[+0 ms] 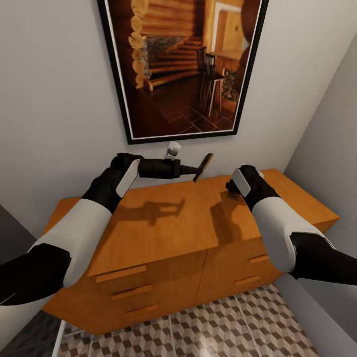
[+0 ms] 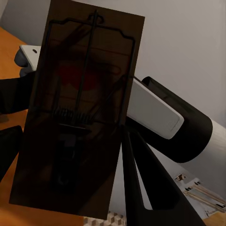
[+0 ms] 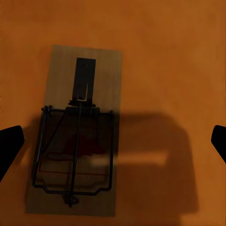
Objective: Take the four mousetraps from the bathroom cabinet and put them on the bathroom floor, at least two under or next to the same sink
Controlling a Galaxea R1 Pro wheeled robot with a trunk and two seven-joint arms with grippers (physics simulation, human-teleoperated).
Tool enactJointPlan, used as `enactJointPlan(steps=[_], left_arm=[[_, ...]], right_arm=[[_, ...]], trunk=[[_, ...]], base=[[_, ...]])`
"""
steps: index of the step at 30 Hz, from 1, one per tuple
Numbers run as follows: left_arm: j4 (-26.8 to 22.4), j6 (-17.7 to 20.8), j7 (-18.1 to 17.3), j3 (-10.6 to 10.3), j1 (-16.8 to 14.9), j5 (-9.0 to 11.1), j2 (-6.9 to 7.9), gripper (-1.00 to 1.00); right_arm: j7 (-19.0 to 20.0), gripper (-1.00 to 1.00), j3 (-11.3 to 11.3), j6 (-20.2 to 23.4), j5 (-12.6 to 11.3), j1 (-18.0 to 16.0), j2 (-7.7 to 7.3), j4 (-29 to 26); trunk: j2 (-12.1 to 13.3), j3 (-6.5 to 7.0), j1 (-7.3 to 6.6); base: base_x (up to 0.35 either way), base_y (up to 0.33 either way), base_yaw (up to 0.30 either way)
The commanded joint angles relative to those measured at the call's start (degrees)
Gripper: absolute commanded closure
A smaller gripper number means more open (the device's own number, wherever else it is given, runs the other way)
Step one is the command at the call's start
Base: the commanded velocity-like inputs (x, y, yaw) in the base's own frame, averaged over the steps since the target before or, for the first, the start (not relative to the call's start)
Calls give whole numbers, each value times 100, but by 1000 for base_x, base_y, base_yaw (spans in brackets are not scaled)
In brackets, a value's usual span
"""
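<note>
Left pincer (image 1: 194, 171) grips mousetrap (image 2: 77, 122) (dark board, wire spring); cabinet (image 1: 163, 223) below

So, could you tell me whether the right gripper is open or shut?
Open: the right gripper has its fingertips spread wide above a mousetrap lying flat.

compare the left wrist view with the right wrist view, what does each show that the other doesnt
Left wrist view alone: a mousetrap held upright in the left hand, lifted off the cabinet, with the grey wall behind it and the right arm beyond.

Right wrist view alone: another trap lying flat on the cabinet top, the right hand open above it, fingertips wide apart and touching nothing.

Both: a brown wooden trap with a dark wire spring and a red mark, and orange cabinet wood.
</note>
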Motion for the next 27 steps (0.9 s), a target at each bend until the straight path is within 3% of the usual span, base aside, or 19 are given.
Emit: enactJointPlan(steps=[1, 27], left_arm=[[1, 9, -10, -7, -5, 7, 3, 100], [-8, 0, -4, -7, -5, 7, -2, 100]], right_arm=[[-46, -100, -12, 1, -62, -3, 3, -6], [-17, -100, -14, 2, -200, -3, 3, 235]], trunk=[[-3, -5, 0], [-3, -5, 0]], base=[[0, 0, 0], [0, 0, 0]])
